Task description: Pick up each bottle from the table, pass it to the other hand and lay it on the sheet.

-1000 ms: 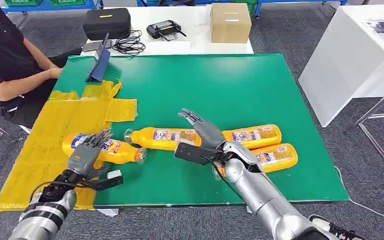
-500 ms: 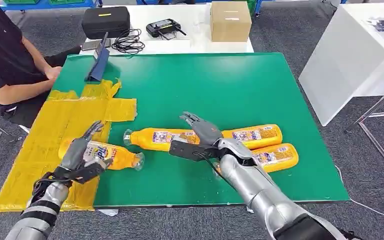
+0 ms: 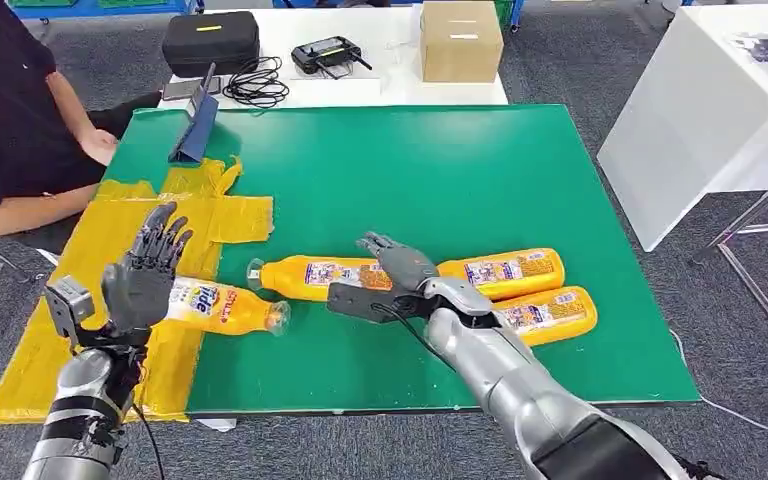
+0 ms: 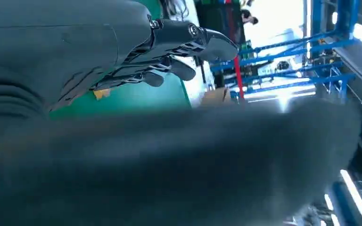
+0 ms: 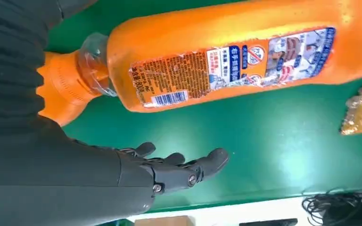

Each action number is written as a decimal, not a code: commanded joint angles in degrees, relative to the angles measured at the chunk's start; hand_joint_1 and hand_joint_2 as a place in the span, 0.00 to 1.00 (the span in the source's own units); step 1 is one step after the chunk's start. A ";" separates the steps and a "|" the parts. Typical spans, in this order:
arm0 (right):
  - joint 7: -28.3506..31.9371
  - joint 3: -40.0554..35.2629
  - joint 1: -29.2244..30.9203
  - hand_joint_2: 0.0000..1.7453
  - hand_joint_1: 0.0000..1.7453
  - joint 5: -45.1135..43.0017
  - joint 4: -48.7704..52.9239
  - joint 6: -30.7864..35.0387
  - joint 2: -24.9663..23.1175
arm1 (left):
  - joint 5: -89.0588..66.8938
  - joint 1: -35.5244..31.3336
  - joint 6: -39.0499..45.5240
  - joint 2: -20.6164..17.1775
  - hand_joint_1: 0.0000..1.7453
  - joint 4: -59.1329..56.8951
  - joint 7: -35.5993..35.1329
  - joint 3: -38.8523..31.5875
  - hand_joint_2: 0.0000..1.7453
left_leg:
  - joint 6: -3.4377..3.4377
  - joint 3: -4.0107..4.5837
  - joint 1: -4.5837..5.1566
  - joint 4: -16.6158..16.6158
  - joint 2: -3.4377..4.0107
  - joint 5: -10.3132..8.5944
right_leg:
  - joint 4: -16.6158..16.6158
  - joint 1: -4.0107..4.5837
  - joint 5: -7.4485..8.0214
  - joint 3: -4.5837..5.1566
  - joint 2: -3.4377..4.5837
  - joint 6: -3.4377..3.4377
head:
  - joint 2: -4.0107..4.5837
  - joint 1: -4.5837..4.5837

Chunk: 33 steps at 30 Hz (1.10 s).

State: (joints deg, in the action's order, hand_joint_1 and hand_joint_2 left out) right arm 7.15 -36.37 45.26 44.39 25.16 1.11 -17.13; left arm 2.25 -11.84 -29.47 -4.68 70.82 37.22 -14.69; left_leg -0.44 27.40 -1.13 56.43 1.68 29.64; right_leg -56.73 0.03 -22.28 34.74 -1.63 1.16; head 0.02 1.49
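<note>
- our left hand point(image 3: 143, 275) is raised off the desk point(image 3: 460, 170), palm up and forward, fingers spread wide and holding nothing.
- just past that hand, on its inner side, a bottle point(image 3: 222, 307) lies on its side across the edge of the yellow sheet point(image 3: 110, 250), its cap end reaching onto the green desk; hand and bottle look apart.
- in the left wrist view the hand's dark fingers point(image 4: 188, 40) stretch out straight over the green surface; the near foreground of that view is blurred, but blue frames and lights show beyond the fingers.
- our right hand point(image 3: 400, 262) hovers low with its fingers extended and loosely apart, gripping nothing.
- right under and in front of the right hand lies a second bottle point(image 3: 315, 275), neck pointing toward the sheet; from the head view we cannot be sure whether the fingers touch it.
- the right wrist view shows that bottle point(image 5: 226, 56) beside the open fingers point(image 5: 188, 167), with green desk between them.
- two more bottles lie on the outer side of the right hand: one point(image 3: 510, 270) farther from us, one point(image 3: 550, 315) nearer.
- beyond the left hand a person point(image 3: 10, 130) sits at the desk's corner.
</note>
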 commanded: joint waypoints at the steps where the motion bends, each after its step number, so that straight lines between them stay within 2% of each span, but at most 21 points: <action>1: -3.07 -2.33 3.74 1.00 0.00 3.48 -6.19 1.75 -1.65 | -0.96 1.93 -1.19 6.58 0.00 4.69 -1.53 -0.77 0.00 | 0.07 -0.03 0.01 -0.03 -0.09 0.02 | 0.02 -0.01 -0.02 -0.03 0.06 0.03 | 0.00 0.00; 9: -6.00 -4.75 3.57 1.00 0.00 9.03 -6.97 1.19 -1.22 | -0.68 4.99 -1.70 7.55 0.00 9.66 -1.51 0.37 0.00 | 0.08 -0.02 0.03 -0.05 -0.17 0.03 | 0.05 -0.02 -0.04 -0.03 0.03 0.03 | 0.00 -0.02; 16: -12.06 -9.80 2.37 1.00 0.00 17.34 -8.85 0.78 -1.54 | 0.83 5.82 -1.79 9.32 0.00 11.91 -3.61 1.62 0.00 | 0.09 -0.03 0.03 -0.10 -0.21 0.02 | 0.10 -0.02 -0.04 -0.04 0.04 0.02 | 0.00 0.00; 19: -12.18 -9.86 1.99 1.00 0.00 17.48 -8.89 1.13 -1.58 | 0.85 5.86 -1.74 9.44 0.00 11.98 -3.65 1.72 0.00 | 0.05 0.07 0.04 -0.05 -0.14 0.01 | 0.05 -0.03 -0.03 0.06 -0.01 0.03 | 0.00 -0.02; 21: -12.42 -10.15 2.28 1.00 0.00 18.04 -9.03 1.08 -1.53 | 0.88 5.92 -1.74 9.24 0.00 12.09 -3.66 1.72 0.00 | 0.14 -0.16 0.01 -0.22 -0.29 0.01 | 0.24 0.00 -0.02 -0.19 0.09 0.05 | 0.00 0.00; 23: -16.40 -14.76 1.84 1.00 0.00 24.78 -9.16 3.31 -0.84 | 0.38 6.60 -0.99 9.31 0.00 13.56 -3.33 2.13 0.00 | 0.09 -0.01 0.01 -0.09 -0.16 0.03 | 0.11 -0.01 -0.03 -0.02 0.08 0.03 | 0.00 -0.02; 26: -16.78 -14.77 0.38 1.00 0.00 26.27 -10.58 1.35 0.25 | 1.15 6.73 -0.97 9.10 0.00 13.53 -3.84 2.20 0.00 | 0.09 -0.06 -0.01 -0.15 -0.27 0.01 | 0.18 0.02 -0.04 -0.12 -0.03 0.04 | 0.00 0.00; 27: -16.24 -14.83 -0.10 1.00 0.99 26.78 -10.71 0.69 0.71 | 1.49 6.63 -1.06 8.94 0.00 13.15 -3.82 2.22 0.00 | 0.12 -0.14 -0.02 -0.20 -0.30 0.02 | 0.24 0.03 -0.04 -0.19 0.00 0.04 | 0.00 0.00; 33: -15.57 -14.02 -2.41 1.00 1.00 27.08 -11.40 0.59 1.94 | 2.60 5.60 -1.38 9.04 0.00 12.00 -3.84 2.36 0.00 | 0.06 -0.07 0.04 -0.14 -0.29 -0.01 | 0.17 0.00 -0.04 -0.11 -0.13 0.03 | 0.00 0.02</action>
State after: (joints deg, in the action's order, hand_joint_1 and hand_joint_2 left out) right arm -8.98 -47.34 44.70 71.30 18.65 2.21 -18.19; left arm 4.46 -4.73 -30.77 3.65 84.41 33.73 -13.22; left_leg -0.43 27.49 -1.04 56.43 1.69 29.66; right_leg -56.70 0.02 -22.28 34.88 -1.63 1.17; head 0.02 1.51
